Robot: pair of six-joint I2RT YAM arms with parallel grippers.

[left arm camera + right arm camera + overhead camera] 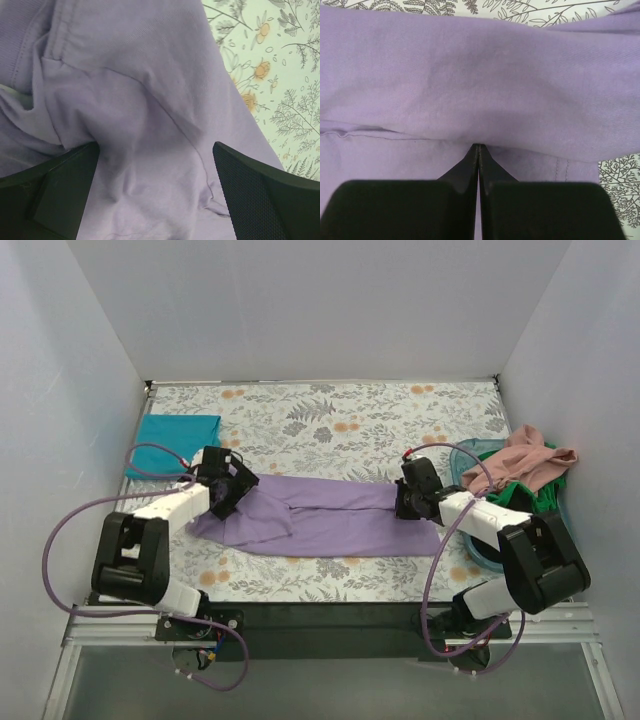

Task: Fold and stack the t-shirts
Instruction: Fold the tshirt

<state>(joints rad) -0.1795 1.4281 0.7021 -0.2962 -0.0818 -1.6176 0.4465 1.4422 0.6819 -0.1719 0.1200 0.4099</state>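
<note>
A lavender-purple t-shirt point(320, 515) lies folded into a long band across the middle of the floral cloth. My left gripper point(228, 490) is open over its left end, with both fingers point(260, 195) straddling bunched fabric point(145, 100). My right gripper point(405, 502) is shut at the shirt's right end. In the right wrist view its fingertips point(478, 147) pinch a fold of the lavender fabric point(485, 75). A folded teal t-shirt point(175, 440) lies at the back left. A salmon-pink t-shirt point(530, 460) and a green one point(530, 495) are heaped in the tub at right. No black t-shirt shows.
The see-through blue plastic tub point(480, 555) stands at the right edge, beside my right arm. The grey floral-print cloth point(350, 420) covers the table. White walls close in the back and both sides.
</note>
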